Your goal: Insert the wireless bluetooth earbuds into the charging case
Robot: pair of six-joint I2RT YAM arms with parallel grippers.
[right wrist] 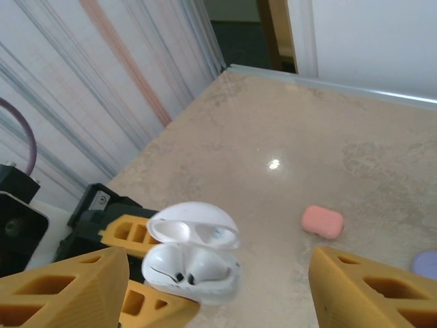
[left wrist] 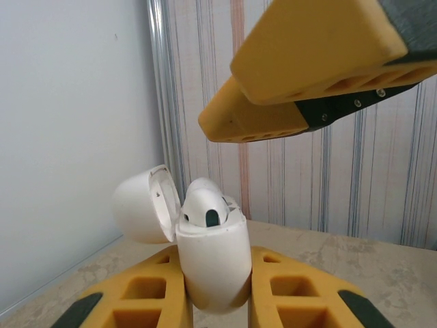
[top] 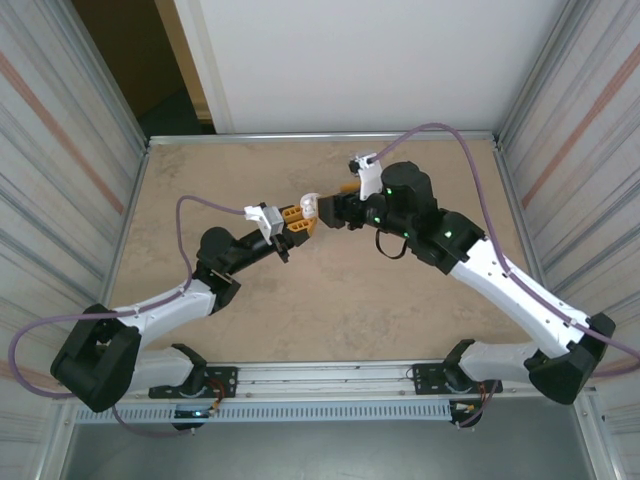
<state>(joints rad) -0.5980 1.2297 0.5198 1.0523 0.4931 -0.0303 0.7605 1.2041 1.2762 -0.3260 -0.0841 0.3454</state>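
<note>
My left gripper (left wrist: 215, 258) is shut on the lower half of a white charging case (left wrist: 213, 260), held upright above the table with its lid (left wrist: 140, 205) hinged open. White earbuds (right wrist: 194, 263) sit side by side in the case's wells, and one rounded head (left wrist: 203, 205) shows above the rim. My right gripper (right wrist: 217, 266) is open, its yellow fingers (right wrist: 75, 287) spread wide on either side of the case and touching nothing. From above, the two grippers (top: 297, 222) (top: 335, 208) meet at the case (top: 310, 204) near the table's middle.
A closed pink case (right wrist: 322, 222) lies on the beige table (right wrist: 287, 123) beyond the held case. A purple case (right wrist: 428, 263) sits at the right edge. Pale striped walls (top: 60, 150) enclose the left and right sides.
</note>
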